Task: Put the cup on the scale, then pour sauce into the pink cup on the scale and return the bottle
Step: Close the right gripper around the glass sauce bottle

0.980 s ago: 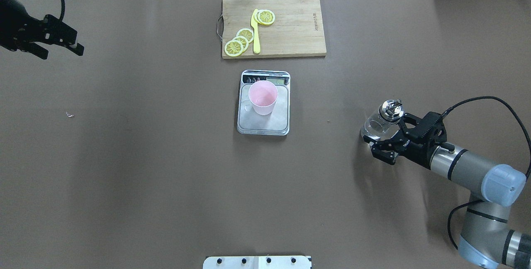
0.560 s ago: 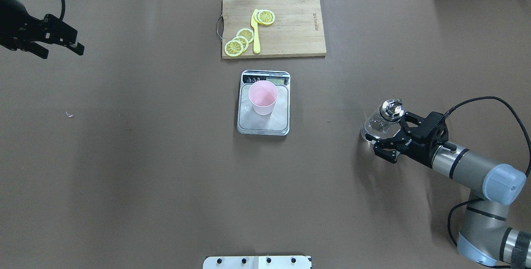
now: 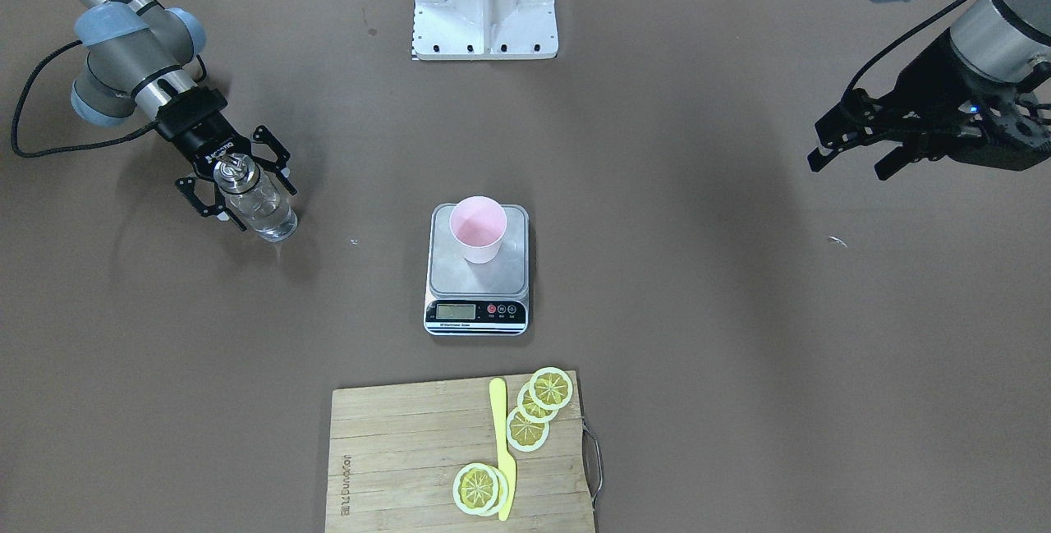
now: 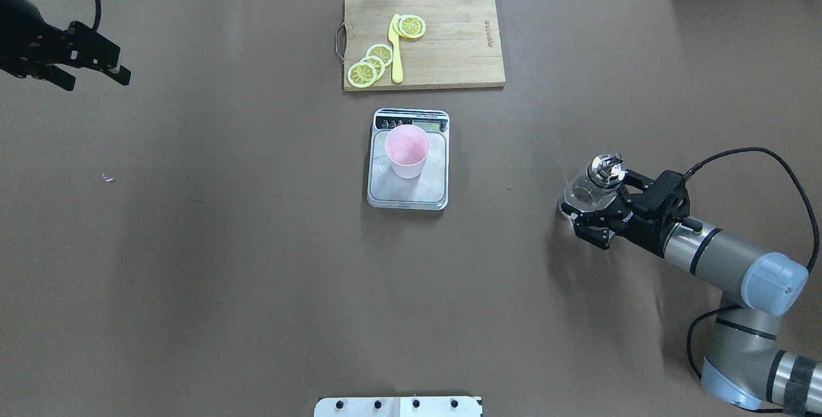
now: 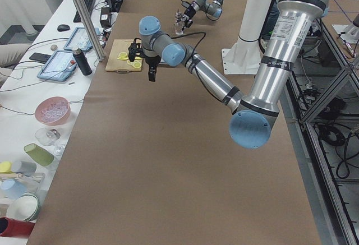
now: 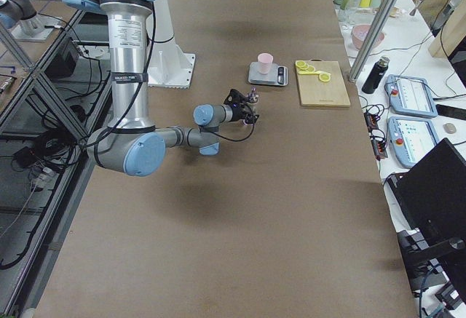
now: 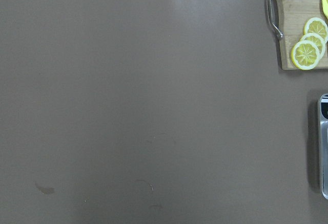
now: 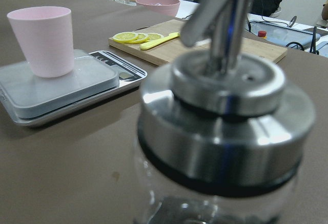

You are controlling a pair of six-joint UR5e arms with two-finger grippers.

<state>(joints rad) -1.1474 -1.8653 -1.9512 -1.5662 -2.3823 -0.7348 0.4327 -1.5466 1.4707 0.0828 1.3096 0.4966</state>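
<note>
Stretching low, right end effector (image 4: 594,202) straddles bottle (image 4: 585,191), grip unclear; left end effector (image 4: 96,81) hovers open.

The right tool (image 4: 594,205) hangs low, jaws spread; left tool (image 4: 96,81) raised, spread.

overhead view looks forward and down on the worktop (image 4: 192,275) from behind the robot; the front view faces it from across. two side views look along from either end. all four share the cutting board (image 4: 449,51). left wrist view looks straight down, catching the board's corner and the edge of the scale (image 7: 324,152). right wrist view sits close behind the bottle (image 8: 225,131), looking across at the scale.
</note>
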